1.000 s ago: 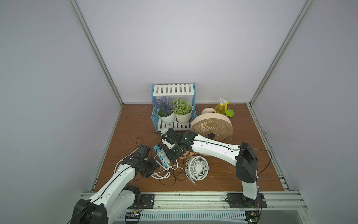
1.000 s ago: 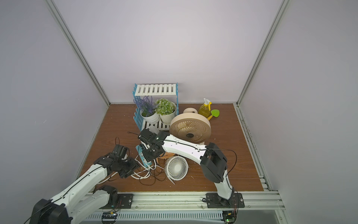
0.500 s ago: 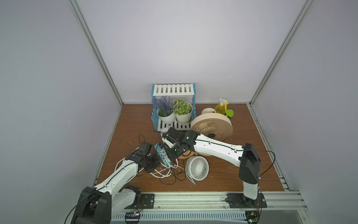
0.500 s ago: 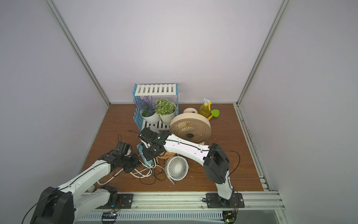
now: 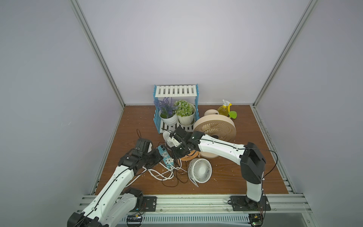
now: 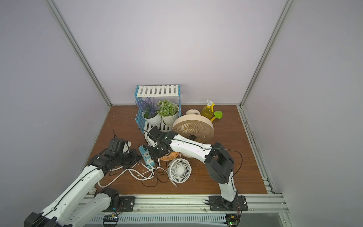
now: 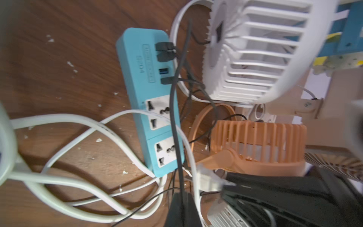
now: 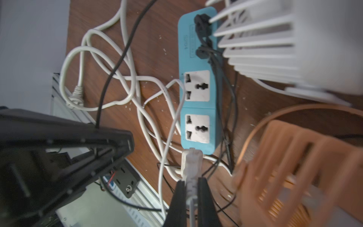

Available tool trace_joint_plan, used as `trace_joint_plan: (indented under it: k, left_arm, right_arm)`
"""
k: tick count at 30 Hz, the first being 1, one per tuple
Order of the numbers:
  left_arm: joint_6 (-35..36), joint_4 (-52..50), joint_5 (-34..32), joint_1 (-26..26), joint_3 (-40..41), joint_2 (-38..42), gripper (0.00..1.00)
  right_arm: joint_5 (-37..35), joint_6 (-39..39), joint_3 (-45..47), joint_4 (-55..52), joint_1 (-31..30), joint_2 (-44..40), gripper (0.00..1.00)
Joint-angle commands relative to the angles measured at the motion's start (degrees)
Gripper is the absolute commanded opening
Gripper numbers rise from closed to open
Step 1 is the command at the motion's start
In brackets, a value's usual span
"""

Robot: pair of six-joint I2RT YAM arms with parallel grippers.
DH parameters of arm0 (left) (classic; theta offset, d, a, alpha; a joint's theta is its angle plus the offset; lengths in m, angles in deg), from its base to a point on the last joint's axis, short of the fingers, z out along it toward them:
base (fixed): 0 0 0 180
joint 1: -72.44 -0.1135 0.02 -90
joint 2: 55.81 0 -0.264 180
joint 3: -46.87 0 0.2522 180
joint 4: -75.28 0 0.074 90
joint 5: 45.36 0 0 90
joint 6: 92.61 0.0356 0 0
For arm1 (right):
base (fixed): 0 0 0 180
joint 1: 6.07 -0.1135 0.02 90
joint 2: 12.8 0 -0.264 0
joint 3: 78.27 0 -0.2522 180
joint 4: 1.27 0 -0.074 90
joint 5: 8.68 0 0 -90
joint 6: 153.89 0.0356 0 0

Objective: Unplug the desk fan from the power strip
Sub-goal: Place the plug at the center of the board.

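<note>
Right wrist view shows right gripper (image 8: 192, 182) pinching white plug, left wrist view shows left gripper (image 7: 181, 196) clenched on black cable (image 7: 173, 110), top views hide both grips

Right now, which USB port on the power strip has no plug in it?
The blue port on the power strip: it is empty, while black plugs fill the ports on both sides of it.

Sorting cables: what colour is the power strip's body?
Teal-blue; the power strip shows best in right wrist view.
</note>
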State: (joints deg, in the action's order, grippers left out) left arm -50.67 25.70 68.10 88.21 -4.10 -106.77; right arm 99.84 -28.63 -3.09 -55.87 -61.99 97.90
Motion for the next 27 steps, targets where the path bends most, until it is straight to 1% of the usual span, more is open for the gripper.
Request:
trace_joint_plan:
  k: [1,5,10,11,12,13,15,18,19,22,27]
  left_arm:
    - [3.68,-0.85,6.38,0.44,-1.63,0.66,0.0]
    - [3.98,2.13,11.13,0.45,-2.6,1.52,0.02]
    - [3.81,3.85,11.12,0.42,-3.49,3.21,0.07]
    - [3.67,4.1,11.11,0.43,-3.72,3.32,0.08]
    - [3.62,4.31,11.2,0.41,-3.74,3.37,0.08]
    - [3.54,4.42,11.17,0.47,-3.75,3.31,0.08]
    - [3.45,4.41,11.07,0.43,-3.79,3.18,0.09]
    - [3.62,3.12,10.16,0.4,-3.68,3.11,0.09]
    - [3.72,2.55,9.78,0.4,-3.61,3.14,0.09]
    - [4.07,1.26,8.69,0.36,-3.14,3.37,0.09]
    - [4.11,1.13,8.02,0.34,-2.4,3.59,0.09]
  right_arm:
    - [5.55,2.94,-1.05,7.62,-1.57,3.11,0.0]
    - [9.76,3.55,-3.07,10.64,-3.23,6.7,0.0]
    - [12.84,3.39,-2.97,12.4,-5.0,8.82,0.0]
    - [13.87,3.82,-2.16,13.81,-5.16,8.84,0.01]
    - [14.63,4.29,-1.31,14.98,-5.31,8.77,0.05]
    - [15.32,4.82,-0.47,16.21,-5.41,8.81,0.14]
    - [15.43,5.16,0.35,16.75,-5.28,8.43,0.34]
    - [12.39,4.25,0.73,15.27,-4.69,6.19,0.57]
    - [11.21,3.9,0.98,14.69,-4.21,4.95,0.63]
    - [8.68,2.79,1.74,12.86,-2.53,1.15,0.73]
    - [5.81,0.2,1.9,8.82,-1.13,-4.68,0.82]
